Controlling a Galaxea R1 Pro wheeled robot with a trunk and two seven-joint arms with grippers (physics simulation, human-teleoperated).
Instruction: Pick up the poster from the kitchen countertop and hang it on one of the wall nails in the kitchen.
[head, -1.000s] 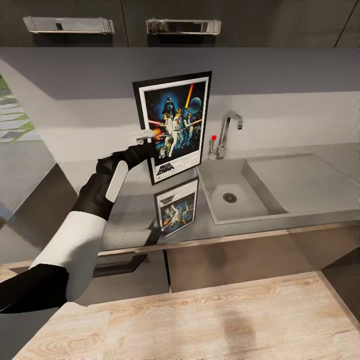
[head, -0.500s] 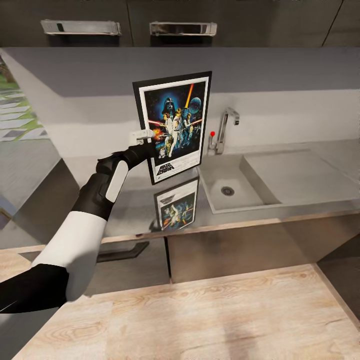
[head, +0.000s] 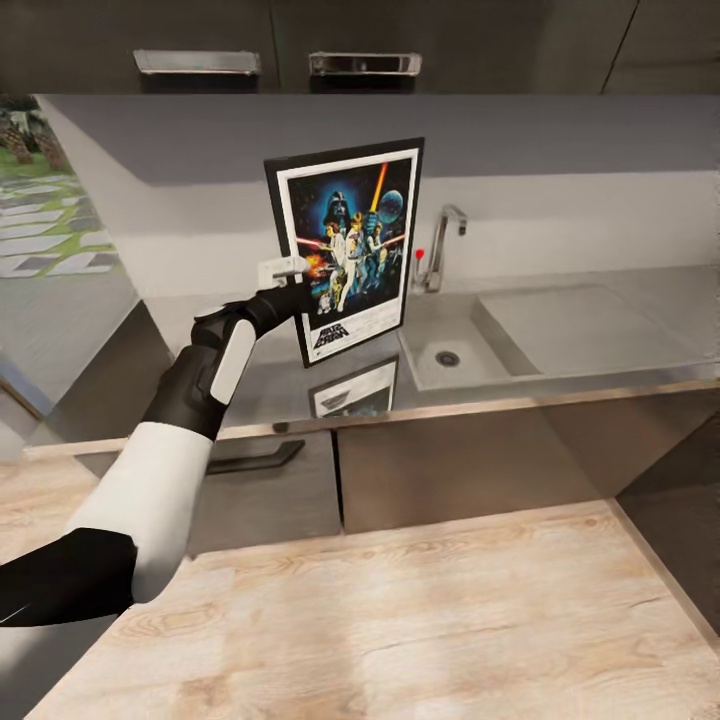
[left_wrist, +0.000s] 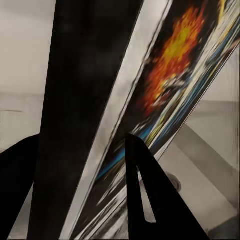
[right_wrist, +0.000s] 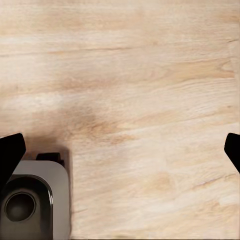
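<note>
Pickup is complete: the left tool (head: 290, 283) pinches the left edge of the poster (head: 348, 250), holding it upright and slightly tilted, clear above the countertop (head: 600, 350) just beside the sink (head: 445, 345). The right tool (right_wrist: 120, 150) hangs spread over wood floor (right_wrist: 150, 75). Hanging remains; no wall nail is discernible.

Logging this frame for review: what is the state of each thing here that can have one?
poster: lifted clear of the countertop, upright, slightly tilted, gripped at its left edge.
left hand: shut on the poster's frame.
right hand: fingers spread apart, nothing between them, pointing at the wooden floor.
kitchen countertop: glossy, reflecting the poster.
tap: no water seen running.
sink: looks dry.
</note>
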